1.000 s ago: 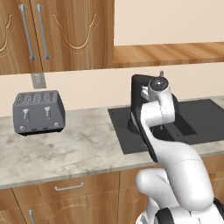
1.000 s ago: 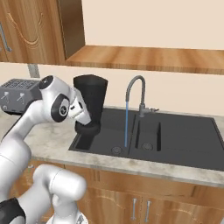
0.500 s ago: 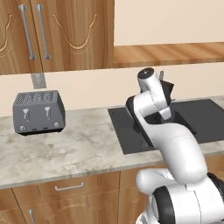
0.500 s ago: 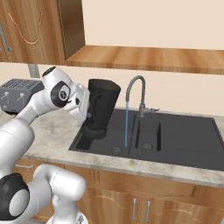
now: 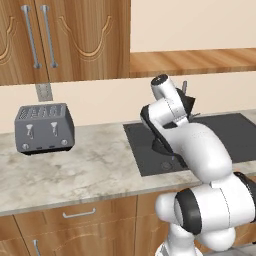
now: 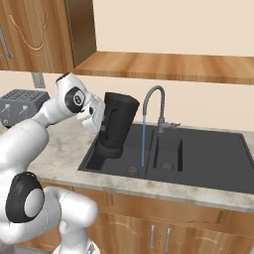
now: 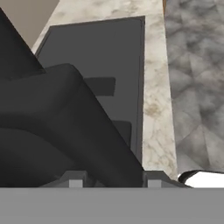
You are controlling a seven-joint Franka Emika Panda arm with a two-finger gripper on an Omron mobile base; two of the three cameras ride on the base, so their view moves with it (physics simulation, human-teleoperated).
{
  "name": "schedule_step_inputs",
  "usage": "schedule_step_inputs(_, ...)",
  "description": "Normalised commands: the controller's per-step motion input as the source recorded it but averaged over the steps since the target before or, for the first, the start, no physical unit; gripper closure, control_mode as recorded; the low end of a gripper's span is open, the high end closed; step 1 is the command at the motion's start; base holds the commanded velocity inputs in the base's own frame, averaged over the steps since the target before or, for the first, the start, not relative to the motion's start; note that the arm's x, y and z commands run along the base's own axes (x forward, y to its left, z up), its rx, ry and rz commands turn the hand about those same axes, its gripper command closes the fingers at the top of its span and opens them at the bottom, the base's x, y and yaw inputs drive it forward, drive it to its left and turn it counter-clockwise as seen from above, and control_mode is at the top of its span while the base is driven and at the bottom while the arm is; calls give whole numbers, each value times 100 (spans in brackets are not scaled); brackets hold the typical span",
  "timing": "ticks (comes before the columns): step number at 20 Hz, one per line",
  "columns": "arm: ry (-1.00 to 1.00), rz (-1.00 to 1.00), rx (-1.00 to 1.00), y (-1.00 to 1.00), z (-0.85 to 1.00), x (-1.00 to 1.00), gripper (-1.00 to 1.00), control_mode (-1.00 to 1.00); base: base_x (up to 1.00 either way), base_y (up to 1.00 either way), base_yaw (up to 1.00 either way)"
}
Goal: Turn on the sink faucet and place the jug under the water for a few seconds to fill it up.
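While our gripper [image 6: 101, 121] was clamped on the jug [image 6: 116, 124], we held that black pitcher tilted above the left bowl of the sink [image 6: 198, 149], just left of the water [image 6: 143, 141] streaming from the faucet [image 6: 155, 106]; a toaster [image 5: 44, 128] stood on the counter [image 5: 75, 172].

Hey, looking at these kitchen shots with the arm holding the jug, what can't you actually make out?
- Jug in the left base view: mostly hidden behind the arm.
- Gripper fingertips, right base view: hidden against the jug's side.
- Whether any water is inside the jug: the opening's interior is hidden.
- Faucet lever position: too small to read.
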Motion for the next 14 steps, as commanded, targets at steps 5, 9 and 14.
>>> schedule_step_inputs(5, 10, -1, 0, -1, -16, 26, 100, -100, 0, 0, 0)
schedule_step_inputs(9, 5, -4, 0, -4, -23, 42, 100, -100, 0, 0, 0)
schedule_step_inputs(14, 2, -4, 0, 0, -23, 43, 100, -100, 0, 0, 0)
